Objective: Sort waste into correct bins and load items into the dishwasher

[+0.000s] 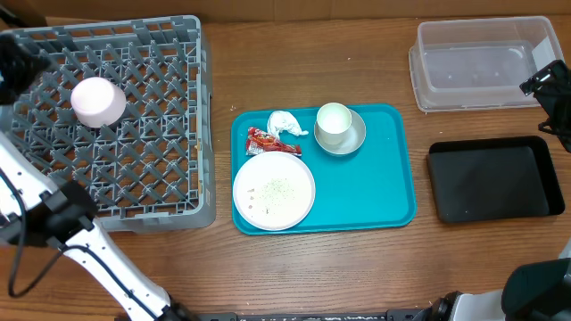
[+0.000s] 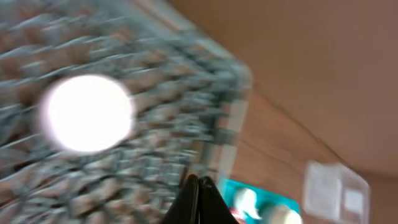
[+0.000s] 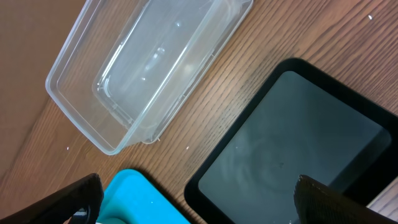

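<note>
Overhead: dish rack (image 1: 203,134) fills the upper left of frame, one pale bowl (image 1: 98,101) sitting in it, looks upside down. Teal tray (image 1: 393,169) at centre holds the rest: large plate (image 1: 274,190) at its lower left with rice-like crumbs (image 1: 278,186) on it, red wrapper (image 1: 261,139) and crumpled tissue (image 1: 285,123) just above the plate, cup (image 1: 334,123) standing on a small plate (image 1: 359,139) at upper middle. Clear tub (image 1: 473,71) upper right and black tray (image 1: 491,178) below it, both with nothing in them.

Left wrist: blurry. Left gripper (image 2: 199,199) at bottom centre, fingers pressed together, nothing between them. Overexposed white blob in the rack is the bowl, upper left of frame, well apart from the fingers. Teal tray corner and tub are at lower right.

Right wrist: right gripper (image 3: 198,202) spread wide, a finger in each bottom corner, holding nothing, hovering above the tub, the black tray and the teal tray's corner.

Progress, judged: early. One item loaded. No waste sorted. Left to do: wrapper, tissue and crumbs to the bins; cup and both plates to the rack.
</note>
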You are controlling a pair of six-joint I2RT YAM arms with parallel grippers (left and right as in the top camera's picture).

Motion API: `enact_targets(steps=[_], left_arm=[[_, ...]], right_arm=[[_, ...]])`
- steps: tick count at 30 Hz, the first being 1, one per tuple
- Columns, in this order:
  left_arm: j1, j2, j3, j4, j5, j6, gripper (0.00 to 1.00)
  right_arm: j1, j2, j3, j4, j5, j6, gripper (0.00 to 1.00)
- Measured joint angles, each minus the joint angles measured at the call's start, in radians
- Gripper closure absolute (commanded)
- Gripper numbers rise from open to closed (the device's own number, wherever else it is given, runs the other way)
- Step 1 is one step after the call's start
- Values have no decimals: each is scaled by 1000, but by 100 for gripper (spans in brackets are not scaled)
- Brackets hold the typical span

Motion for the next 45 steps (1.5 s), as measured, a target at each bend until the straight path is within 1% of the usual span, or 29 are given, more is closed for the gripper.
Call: enact_targets(steps=[2,6,8,12,13,14,15,17,18,20,24,27,29,33,41,43,45], left_arm=[[-52,-66,0,0,35,5,96],[-229,-165,2,0,94,27,96],[-327,-185,2,0,100,34,96],[-557,-190,-3,0,52,45,90],[-618,-190,-13,0,23,48,83],[-683,-190,-26,0,-16,54,69],[-742,-190,-42,0,-56,56,51],[-867,-190,-93,-1,-152,60,41],[-931,-190,-127,0,-204,60,30],[-1038,-188,-189,6,-293,65,0],[-1174,-187,-283,34,-413,55,0],[-1213,-187,-318,59,-457,55,0],[-1223,-187,-336,86,-475,55,0],[-1224,-187,-355,83,-484,55,0],[-1224,-186,-428,101,-454,55,0],[-1224,-179,-442,109,-449,55,8],[-1224,-162,-448,120,-446,52,12]], right_arm=[[0,0,0,0,0,0,0],[0,0,0,0,0,0,0],[0,0,0,0,0,0,0],[0,0,0,0,0,0,0],[0,0,0,0,0,0,0],[0,0,0,0,0,0,0],[0,0,0,0,0,0,0],[0,0,0,0,0,0,0],[0,0,0,0,0,0,0],[0,0,0,0,0,0,0],[0,0,0,0,0,0,0],[0,0,0,0,0,0,0],[0,0,0,0,0,0,0],[0,0,0,-1,0,0,1],[0,0,0,0,0,0,0],[0,0,0,0,0,0,0],[0,0,0,0,0,0,1]])
